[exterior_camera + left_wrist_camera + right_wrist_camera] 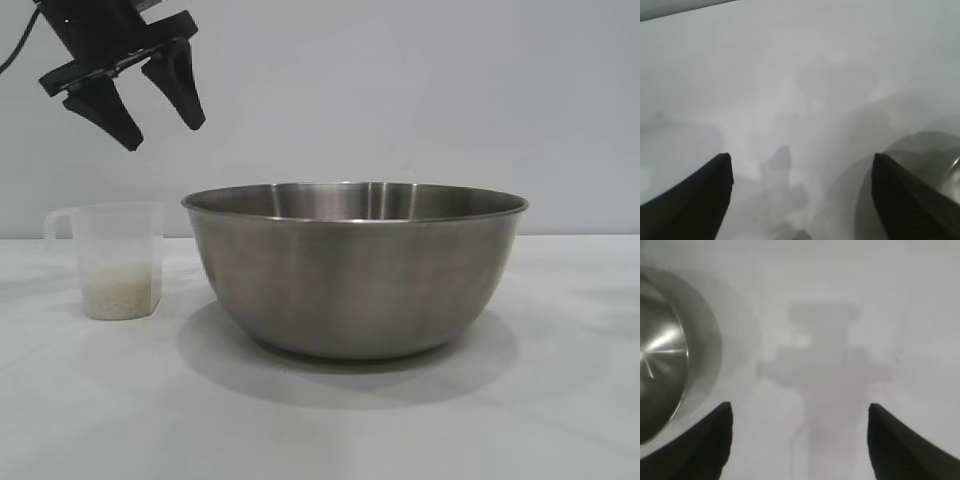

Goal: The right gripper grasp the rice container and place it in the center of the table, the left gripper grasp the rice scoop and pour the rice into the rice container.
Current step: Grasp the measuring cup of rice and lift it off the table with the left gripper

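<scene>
Here, left claw [160,115] hangs empty above rice scoop [118,262] (rice container [355,270] adjacent); right claw [800,412] spread, empty.

White table [560,420]; bowl [355,275]; cup [118,262]

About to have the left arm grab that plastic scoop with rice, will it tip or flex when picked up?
The scoop looks thin, so it may flex. The rice sits low, probably steadying it. Its side handle likely tilts it.
</scene>
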`<move>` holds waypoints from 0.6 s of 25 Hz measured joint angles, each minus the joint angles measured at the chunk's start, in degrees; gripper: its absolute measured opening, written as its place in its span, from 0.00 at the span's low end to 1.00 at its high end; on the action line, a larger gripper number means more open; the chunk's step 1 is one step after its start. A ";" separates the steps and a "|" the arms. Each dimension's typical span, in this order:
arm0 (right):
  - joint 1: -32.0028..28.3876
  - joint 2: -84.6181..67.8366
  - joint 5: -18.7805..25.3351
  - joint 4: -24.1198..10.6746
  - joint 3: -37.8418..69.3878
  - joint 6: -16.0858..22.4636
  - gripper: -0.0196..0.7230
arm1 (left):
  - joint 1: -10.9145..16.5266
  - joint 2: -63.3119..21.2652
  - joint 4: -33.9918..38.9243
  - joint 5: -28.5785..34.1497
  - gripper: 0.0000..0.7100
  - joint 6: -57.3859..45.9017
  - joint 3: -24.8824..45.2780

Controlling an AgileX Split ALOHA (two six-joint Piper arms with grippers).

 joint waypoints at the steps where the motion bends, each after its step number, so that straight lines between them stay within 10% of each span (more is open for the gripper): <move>1: -0.07 -1.53 0.00 0.00 1.59 0.00 0.67 | 0.00 0.00 0.10 0.00 0.73 0.00 0.00; 15: -0.10 -29.62 0.04 0.65 29.87 0.09 0.67 | 0.00 0.00 0.65 0.00 0.73 0.00 0.00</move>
